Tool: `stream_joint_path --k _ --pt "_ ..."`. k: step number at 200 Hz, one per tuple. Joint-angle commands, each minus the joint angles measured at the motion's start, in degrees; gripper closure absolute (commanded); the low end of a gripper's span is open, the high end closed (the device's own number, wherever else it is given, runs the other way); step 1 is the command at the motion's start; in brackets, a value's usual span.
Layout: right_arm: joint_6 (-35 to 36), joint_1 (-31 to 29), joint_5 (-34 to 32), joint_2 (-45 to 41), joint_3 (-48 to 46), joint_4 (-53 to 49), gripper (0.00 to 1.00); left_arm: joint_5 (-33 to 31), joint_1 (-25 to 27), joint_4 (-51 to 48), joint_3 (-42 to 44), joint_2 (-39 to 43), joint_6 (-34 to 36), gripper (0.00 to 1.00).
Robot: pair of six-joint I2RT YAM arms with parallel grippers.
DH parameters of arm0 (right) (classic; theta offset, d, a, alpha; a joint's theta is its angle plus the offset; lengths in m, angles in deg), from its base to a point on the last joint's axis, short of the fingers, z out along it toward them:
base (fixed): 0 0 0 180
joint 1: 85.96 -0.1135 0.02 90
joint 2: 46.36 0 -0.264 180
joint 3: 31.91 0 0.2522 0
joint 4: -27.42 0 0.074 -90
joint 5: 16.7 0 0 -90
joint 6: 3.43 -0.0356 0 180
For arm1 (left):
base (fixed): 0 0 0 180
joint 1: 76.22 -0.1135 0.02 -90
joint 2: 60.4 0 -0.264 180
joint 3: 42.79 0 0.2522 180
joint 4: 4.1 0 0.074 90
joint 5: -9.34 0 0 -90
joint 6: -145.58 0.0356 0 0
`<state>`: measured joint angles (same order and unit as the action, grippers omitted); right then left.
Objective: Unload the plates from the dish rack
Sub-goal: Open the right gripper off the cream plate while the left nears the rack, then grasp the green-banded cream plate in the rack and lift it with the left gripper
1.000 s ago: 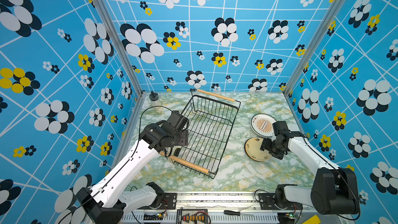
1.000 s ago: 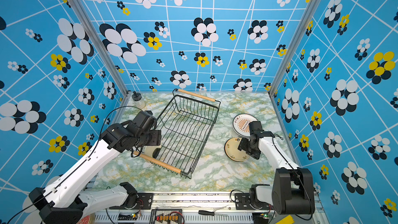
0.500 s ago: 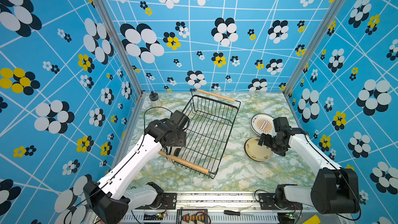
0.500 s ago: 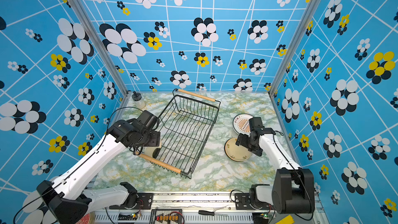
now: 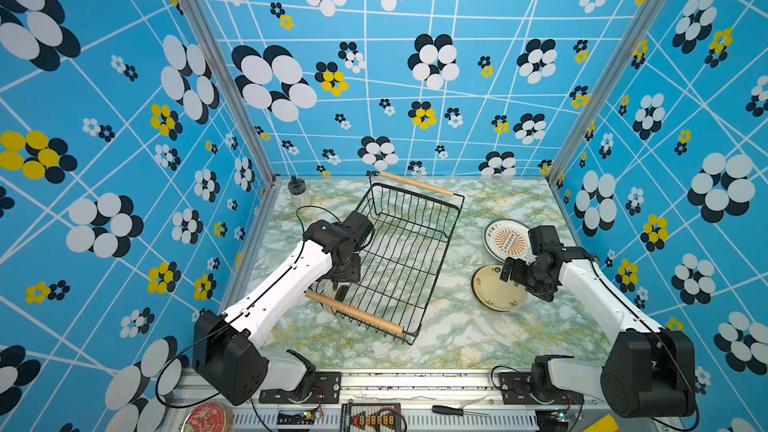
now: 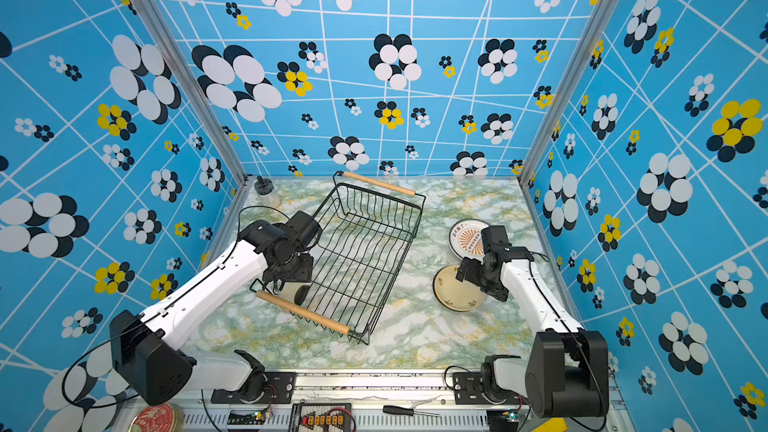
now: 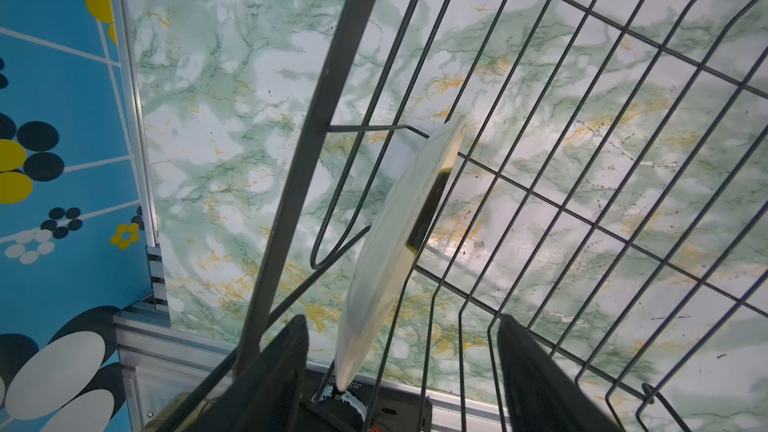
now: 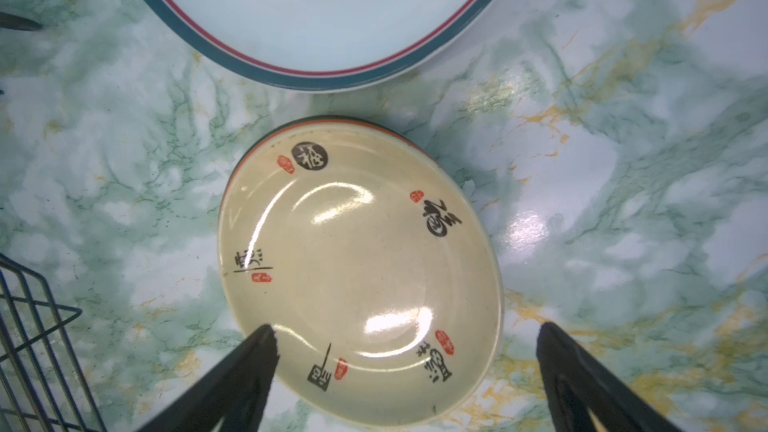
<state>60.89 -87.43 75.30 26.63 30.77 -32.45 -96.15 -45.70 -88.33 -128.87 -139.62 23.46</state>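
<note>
While between jaws, plate [image 7: 384, 251] amid wires [image 7: 561, 209]

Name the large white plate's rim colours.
White plate rim: teal with red line; best in right wrist view.

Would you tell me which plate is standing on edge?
The pale plate in the dish rack, between the left fingers; the cream plate and white plate lie flat outside.

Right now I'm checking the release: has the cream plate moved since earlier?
No. The cream plate keeps its place beside the white printed plate.
</note>
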Motion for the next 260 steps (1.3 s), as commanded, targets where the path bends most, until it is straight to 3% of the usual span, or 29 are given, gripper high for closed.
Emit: stream_joint_path --k 1,75,118,149,153,196,260 --pt "0.96 0.15 -0.81 -1.31 1.43 -2.19 0.01 -1.16 -0.86 -0.85 1.43 -0.75 -0.66 0.27" --pt "2.03 1.92 -0.15 -3.78 0.65 -2.23 0.01 1.51 -4.26 4.29 5.25 -3.51 2.10 0.37" --pt "1.72 2.31 0.19 -5.62 0.38 -2.36 0.01 2.22 -5.19 6.60 7.16 -5.19 3.36 0.52" --pt "1.76 2.47 0.48 -6.63 0.28 -2.50 0.01 1.98 -5.81 8.43 8.81 -6.01 3.90 0.56" --pt "1.75 2.53 0.54 -6.76 0.29 -2.50 0.01 2.10 -5.91 8.70 9.02 -6.08 4.03 0.60" --pt "1.74 2.62 1.12 -7.25 -0.15 -2.15 0.01 2.48 -6.66 9.95 9.83 -6.38 4.61 0.72" --pt "1.68 2.62 1.93 -7.18 -0.23 -1.80 0.01 2.82 -6.62 8.30 8.14 -5.79 5.94 0.85"
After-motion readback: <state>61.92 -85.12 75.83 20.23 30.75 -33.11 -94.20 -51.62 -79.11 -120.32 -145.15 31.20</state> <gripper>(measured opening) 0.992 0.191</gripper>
